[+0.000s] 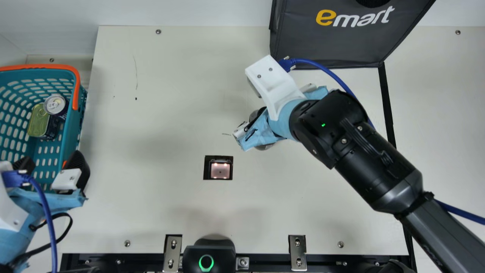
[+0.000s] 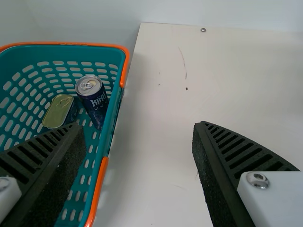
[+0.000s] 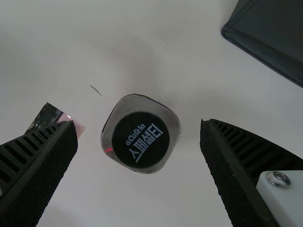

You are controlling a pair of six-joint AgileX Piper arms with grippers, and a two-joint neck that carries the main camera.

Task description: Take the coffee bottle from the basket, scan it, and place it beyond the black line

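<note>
Slants inward, aiming the black ribbed right gripper [image 1: 259, 132] down, spread wide, with the squarish black-topped coffee bottle [image 3: 140, 139] between, touching neither finger.

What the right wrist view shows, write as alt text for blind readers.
A rounded-square coffee bottle with a round black top stands on the cream table between the black ribbed fingers of the open right gripper, touching neither. Nearby are a black-framed scanner and a dark fabric bag.

Prob. robotics lab w/ mock shop checkout; scanner window [image 1: 220, 170] set in tabletop [image 1: 170, 94]; shopping basket [image 1: 70, 132] w/ drink can [image 1: 55, 104] & tin [image 1: 38, 123]; carrier bag [image 1: 333, 41]; robot arm [image 1: 363, 174] over table.
</note>
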